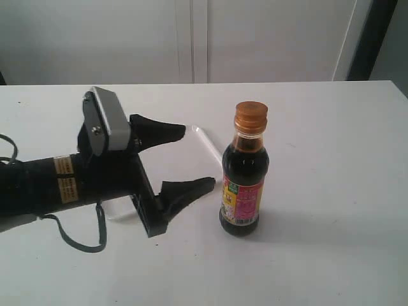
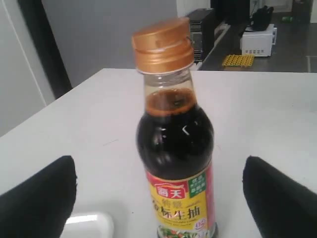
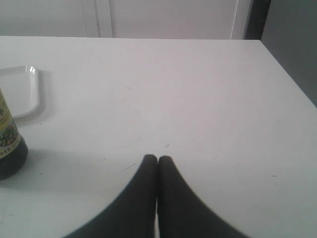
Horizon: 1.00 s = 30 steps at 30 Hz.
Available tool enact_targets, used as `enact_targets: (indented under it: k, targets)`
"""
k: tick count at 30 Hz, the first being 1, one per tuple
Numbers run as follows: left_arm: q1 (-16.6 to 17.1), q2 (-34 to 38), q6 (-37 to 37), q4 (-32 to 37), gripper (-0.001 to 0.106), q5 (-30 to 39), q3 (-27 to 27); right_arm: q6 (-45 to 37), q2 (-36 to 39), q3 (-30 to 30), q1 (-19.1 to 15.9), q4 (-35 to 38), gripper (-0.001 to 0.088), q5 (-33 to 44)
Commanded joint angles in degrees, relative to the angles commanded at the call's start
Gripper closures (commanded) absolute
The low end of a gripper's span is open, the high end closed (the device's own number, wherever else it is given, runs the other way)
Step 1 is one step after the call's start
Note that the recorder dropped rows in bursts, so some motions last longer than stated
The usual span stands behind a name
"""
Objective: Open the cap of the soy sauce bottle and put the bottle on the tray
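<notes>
The soy sauce bottle (image 1: 243,185) stands upright on the white table, its amber cap (image 1: 250,118) closed. My left gripper (image 1: 199,157) is open just to the left of it, both black fingers apart from the glass. In the left wrist view the bottle (image 2: 176,148) and cap (image 2: 163,44) stand ahead, centred between the spread fingers (image 2: 37,198). The white tray (image 1: 207,143) lies behind the left gripper, mostly hidden by it. My right gripper (image 3: 157,159) is shut on nothing, low over bare table; the bottle (image 3: 7,144) and tray (image 3: 17,89) show at that view's edge.
The white table (image 1: 331,191) stretches bare to the right of the bottle. A white wall and a dark door frame (image 1: 366,38) stand behind its far edge. The right arm is outside the exterior view.
</notes>
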Motion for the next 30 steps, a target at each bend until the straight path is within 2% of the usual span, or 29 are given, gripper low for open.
enact_targets:
  k: [7,13,21,30]
  targets:
    - [-3.9,4.7,0.4,-2.5,0.012,1.5,-4.3,0.0,0.0,0.0,0.0,0.0,0.0868,0.0]
    - [-5.5,10.8,0.0,-3.6,0.012,1.4,-9.8,0.0,0.0,0.0,0.0,0.0,0.0868,0.0]
    - [-5.6,17.6,-1.2,-4.6,0.012,1.3,-15.3,0.0,0.0,0.0,0.0,0.0,0.0868,0.0]
    - [-5.6,19.4,-3.0,-4.3,0.014,1.9,-15.7,0.0,0.0,0.0,0.0,0.0,0.0868,0.0]
